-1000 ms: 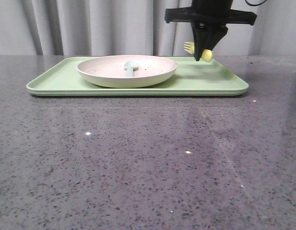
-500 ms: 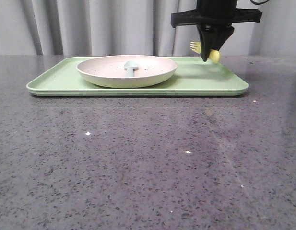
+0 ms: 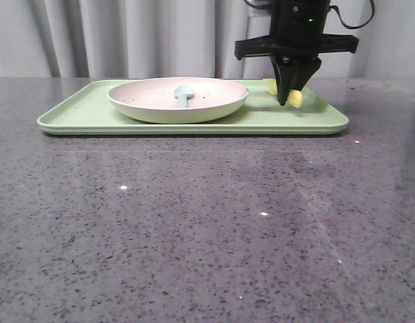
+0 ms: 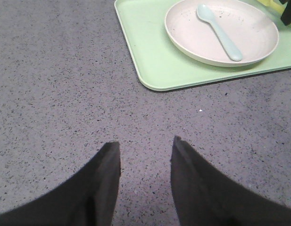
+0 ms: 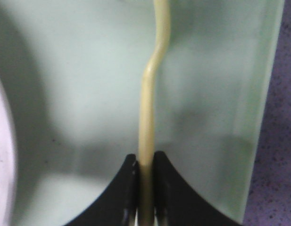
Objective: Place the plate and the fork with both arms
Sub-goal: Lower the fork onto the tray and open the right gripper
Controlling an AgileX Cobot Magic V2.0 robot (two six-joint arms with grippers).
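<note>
The fork point(image 3: 295, 98) is pinched edge-on in the closed right claw point(image 3: 283, 101), low over the tray point(image 3: 194, 124) at upper right, beside the plate point(image 3: 153, 108). Its long axis is seen running straight out from the fingertips in the right wrist view. The left claw point(image 4: 145, 150) is held open and empty over the tabletop point(image 3: 194, 222), well apart from the fork.

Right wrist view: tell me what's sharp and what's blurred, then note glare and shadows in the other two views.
Right wrist view: soft all over; the fork between the fingers and the tray under it lack crisp edges, with dim shadows on the tray. Front view: sharp, with bright specks of glare on the table and a sheen across it. Left wrist view: evenly lit, plate and spoon clear, the fingers dark and slightly soft.
</note>
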